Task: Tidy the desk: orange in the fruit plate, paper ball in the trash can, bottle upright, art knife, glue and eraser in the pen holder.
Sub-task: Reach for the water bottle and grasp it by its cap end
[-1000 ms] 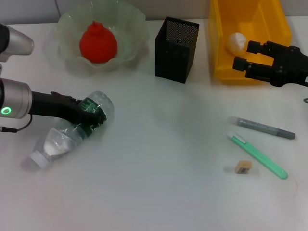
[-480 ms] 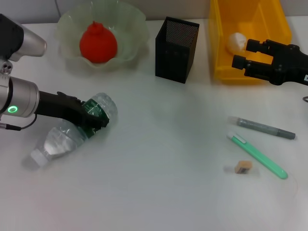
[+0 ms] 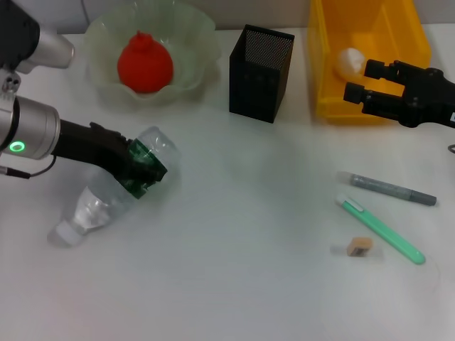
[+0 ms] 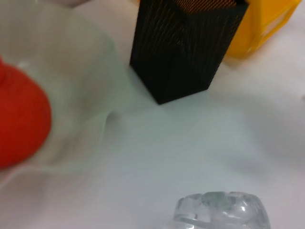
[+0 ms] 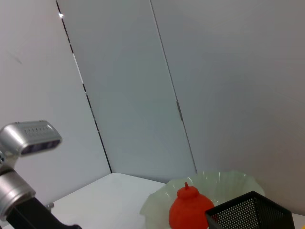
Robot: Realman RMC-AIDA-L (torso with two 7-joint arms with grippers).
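- Two grippers show in the head view: the left gripper (image 3: 142,170) at about 9 o'clock on the desk (image 3: 242,234), its fingers pinching the bottle (image 3: 117,188) around the green label.
- Bottle lies tilted, base raised toward 1 o'clock, white cap (image 3: 62,233) low toward 7 o'clock, on or near the desk.
- Right gripper (image 3: 355,82) hovers at about 2 o'clock, fingers spread, at the front wall of the trash can (image 3: 327,64); the paper ball (image 3: 349,61) sits inside.
- Orange (image 3: 145,64) rests in the fruit plate (image 3: 192,35) at 11 o'clock.
- Pen holder (image 3: 260,73) stands upright at 12 o'clock, between plate and bin.
- Eraser (image 3: 359,246) lies at 4 o'clock, just beside a green art knife (image 3: 380,229); a grey glue stick (image 3: 391,189) lies beyond it.
- Left wrist view: bottle base (image 4: 221,212) near the pen holder (image 4: 186,47).
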